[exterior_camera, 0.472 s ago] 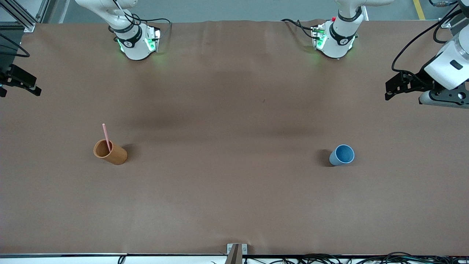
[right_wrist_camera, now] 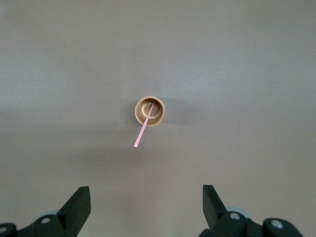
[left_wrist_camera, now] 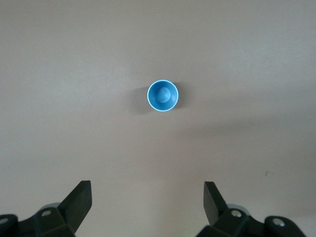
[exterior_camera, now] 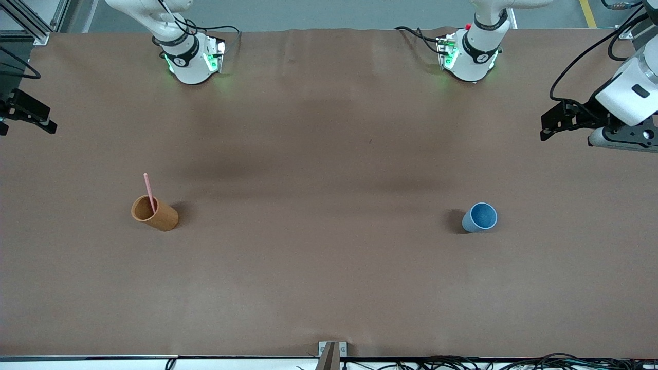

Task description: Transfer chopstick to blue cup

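The pale-pink chopstick [exterior_camera: 149, 189] stands leaning in the orange-brown cup [exterior_camera: 156, 214] toward the right arm's end of the table. The right wrist view shows both from above, the chopstick [right_wrist_camera: 142, 130] sticking out over the cup's rim [right_wrist_camera: 150, 111]. The blue cup [exterior_camera: 480, 217] stands upright and empty toward the left arm's end; it also shows in the left wrist view [left_wrist_camera: 163, 96]. My right gripper [exterior_camera: 49, 121] hangs open and empty, high over its table end [right_wrist_camera: 146, 197]. My left gripper [exterior_camera: 546, 128] hangs open and empty, high over its own end [left_wrist_camera: 147, 197].
The brown table cover [exterior_camera: 329, 257] is bare between the two cups. The two arm bases [exterior_camera: 191, 61] [exterior_camera: 470, 59] stand along the table's edge farthest from the front camera. Cables lie along the near edge [exterior_camera: 462, 362].
My right gripper has stayed in place at the table's end. The cups, the chopstick and the left gripper have not moved.
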Controlling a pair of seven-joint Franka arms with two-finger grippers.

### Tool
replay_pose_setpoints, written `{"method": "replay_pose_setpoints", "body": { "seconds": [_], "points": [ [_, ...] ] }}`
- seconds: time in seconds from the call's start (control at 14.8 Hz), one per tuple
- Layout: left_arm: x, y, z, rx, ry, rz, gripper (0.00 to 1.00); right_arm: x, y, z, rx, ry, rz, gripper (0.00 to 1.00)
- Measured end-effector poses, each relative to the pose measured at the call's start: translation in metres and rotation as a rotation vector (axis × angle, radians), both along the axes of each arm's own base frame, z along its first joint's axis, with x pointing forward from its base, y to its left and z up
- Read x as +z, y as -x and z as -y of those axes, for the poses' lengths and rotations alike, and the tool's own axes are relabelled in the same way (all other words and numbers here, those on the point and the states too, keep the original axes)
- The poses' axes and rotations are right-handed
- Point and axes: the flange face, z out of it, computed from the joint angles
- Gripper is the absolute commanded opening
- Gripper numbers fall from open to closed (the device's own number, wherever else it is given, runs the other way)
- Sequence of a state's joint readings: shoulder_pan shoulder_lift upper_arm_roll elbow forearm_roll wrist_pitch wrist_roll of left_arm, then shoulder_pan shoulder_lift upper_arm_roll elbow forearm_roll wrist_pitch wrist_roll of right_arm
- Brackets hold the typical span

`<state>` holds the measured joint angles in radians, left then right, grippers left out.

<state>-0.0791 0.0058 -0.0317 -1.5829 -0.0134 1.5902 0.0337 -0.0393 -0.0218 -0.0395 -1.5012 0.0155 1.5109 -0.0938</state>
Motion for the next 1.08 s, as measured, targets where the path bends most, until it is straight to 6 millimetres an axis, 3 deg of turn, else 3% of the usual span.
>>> {"method": "replay_pose_setpoints", "body": {
  "seconds": [0.13, 0.27, 0.47, 0.67, 0.88, 1.08],
  "points": [
    [-0.019, -0.010, -0.004, 0.007, -0.002, -0.025, 1.00, 0.000, 0.000, 0.000, 0.000, 0.000, 0.000, 1.00],
    [-0.057, -0.025, -0.017, 0.011, -0.002, -0.044, 1.00, 0.000, 0.000, 0.000, 0.000, 0.000, 0.000, 0.99],
    [-0.155, -0.039, -0.048, 0.014, 0.002, -0.006, 1.00, -0.001, 0.000, 0.000, 0.000, 0.000, -0.003, 0.99],
    [-0.247, -0.027, -0.057, 0.010, 0.002, 0.032, 1.00, -0.007, -0.002, 0.000, 0.000, 0.000, -0.001, 0.99],
    [-0.316, -0.021, -0.045, 0.002, 0.007, 0.034, 1.00, -0.052, -0.016, 0.001, -0.002, 0.001, 0.012, 0.98],
    [-0.359, -0.027, -0.040, 0.038, 0.041, 0.042, 1.00, -0.109, -0.028, -0.001, 0.000, 0.003, 0.019, 0.97]
  ]
}}
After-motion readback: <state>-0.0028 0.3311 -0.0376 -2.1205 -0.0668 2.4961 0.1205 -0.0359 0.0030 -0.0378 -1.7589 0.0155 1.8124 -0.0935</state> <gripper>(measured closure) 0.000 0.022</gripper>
